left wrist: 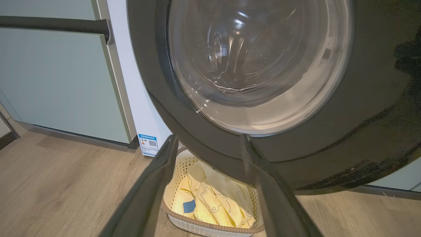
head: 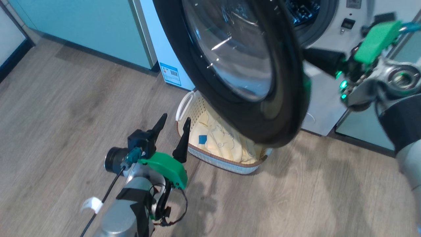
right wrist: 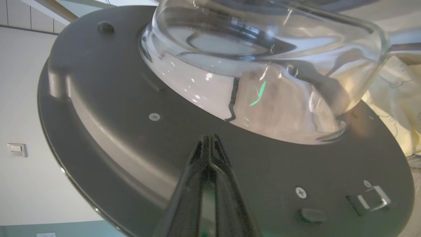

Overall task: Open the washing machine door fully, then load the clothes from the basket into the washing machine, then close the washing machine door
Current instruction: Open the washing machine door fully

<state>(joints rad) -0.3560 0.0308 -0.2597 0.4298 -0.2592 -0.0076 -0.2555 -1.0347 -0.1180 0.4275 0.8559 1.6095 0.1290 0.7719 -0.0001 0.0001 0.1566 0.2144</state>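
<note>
So the washing machine door (head: 283,108) (left wrist: 361,115) (right wrist: 131,138) is swung out from the washing machine (head: 322,98), and its black rim hangs right over the basket (head: 227,164) (left wrist: 184,164).

The right fingers (head: 322,59) (right wrist: 210,164) are pressed tight together with nothing between them. They're on the inner side of the door, and the tips look like they sit right against the black rim. The glass bowl bulges just past the tips.

The left fingers (head: 182,138) (left wrist: 154,184) are spread wide apart and holding nothing. They're on the outer side of the door. The basket sits on the wood floor (head: 65,98) just beyond their tips. The pale yellow clothes (head: 223,138) (left wrist: 217,204) (right wrist: 394,98) are piled inside it, blue patch showing, and in the left wrist view they sit between the two fingers. The door's lower rim is a bit farther out past the same tips, not touching them. A teal cabinet (head: 82,26) stands off to the side of the left fingers.
</note>
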